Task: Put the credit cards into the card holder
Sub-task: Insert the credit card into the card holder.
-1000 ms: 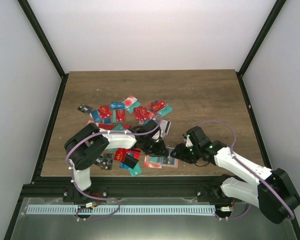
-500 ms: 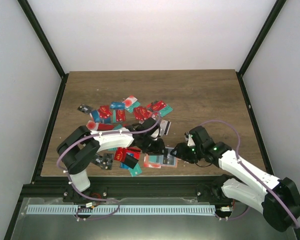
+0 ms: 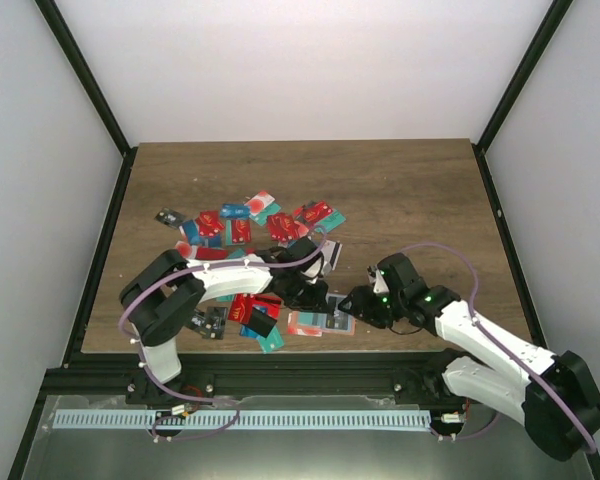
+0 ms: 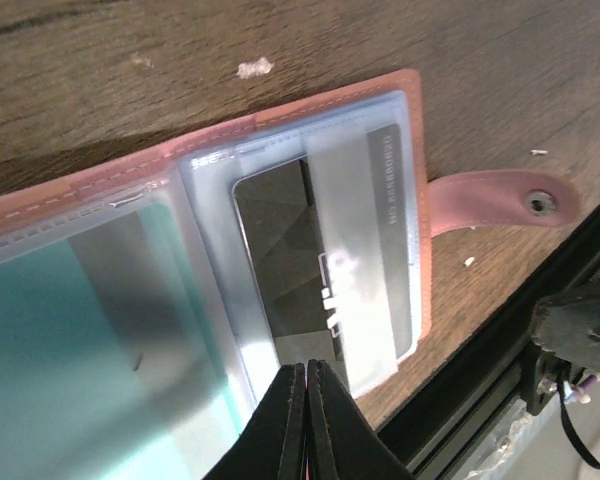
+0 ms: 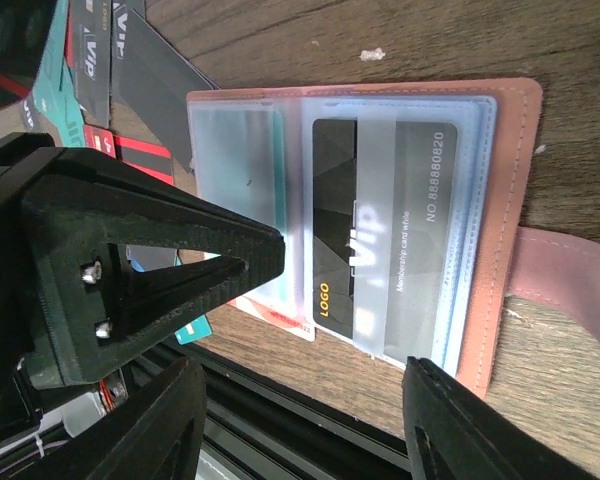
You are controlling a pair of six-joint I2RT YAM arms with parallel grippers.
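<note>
The card holder (image 3: 321, 322) lies open near the table's front edge, with a salmon-brown rim (image 5: 507, 230) and clear sleeves. A black card (image 5: 380, 225) sits partly in its right sleeve, and a teal card (image 5: 277, 190) shows in the left one. My left gripper (image 4: 308, 366) is shut, its tips over the near end of the black card (image 4: 300, 270); no card shows between them. It also shows in the top view (image 3: 318, 298). My right gripper (image 5: 310, 430) is open and empty, just off the holder's right side. Many loose credit cards (image 3: 242, 226) lie behind and to the left.
The holder's strap with a snap (image 4: 508, 200) points toward the table's front edge. The black frame rail (image 3: 300, 372) runs just beyond it. More cards (image 3: 252, 318) lie at the front left under my left arm. Bare wood (image 3: 420, 190) lies at the back right.
My left arm has shifted a little, its tips staying over the holder. My right gripper has risen slightly and opened a little more. The holder and cards have not moved.
</note>
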